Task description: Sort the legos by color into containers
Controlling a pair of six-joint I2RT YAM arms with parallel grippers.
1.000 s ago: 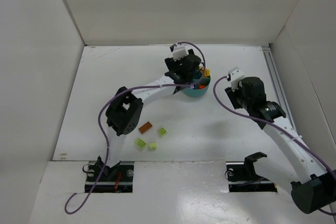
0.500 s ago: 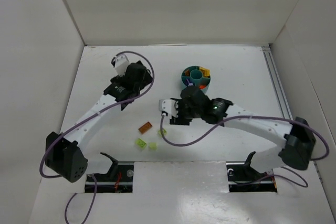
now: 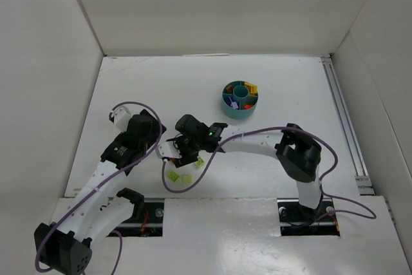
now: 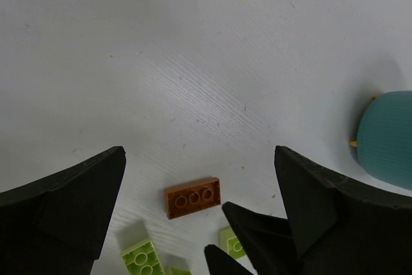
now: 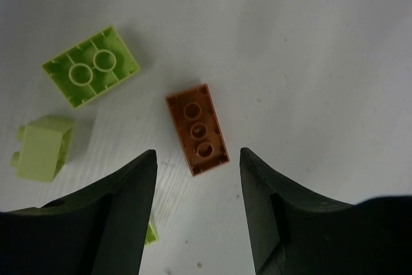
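Legos not yet sorted lie in a small cluster on the counter (image 3: 290,152) close to its near edge, left of the middle. One brown lego (image 5: 196,129) has lime legos (image 5: 91,66) round it. The teal dish (image 3: 239,114), already holding coloured pieces, stands well apart toward the far edge, right of the middle. The right fingers (image 5: 122,210) are spread apart and hold nothing. They hang right over the brown lego, which sits in line with the gap between them, just beyond the tips. Its long axis runs nearly along the fingers, so closing would likely pinch it across the short sides. The left fingers (image 4: 71,204) are also wide apart and empty. They stand farther back toward the left edge, so the right arm is the nearer one. Bare counter lies on the brown lego's far side. A pale green lego (image 5: 42,146) sits near one right finger, so a straight descent looks safest, and the route to the dish appears open.
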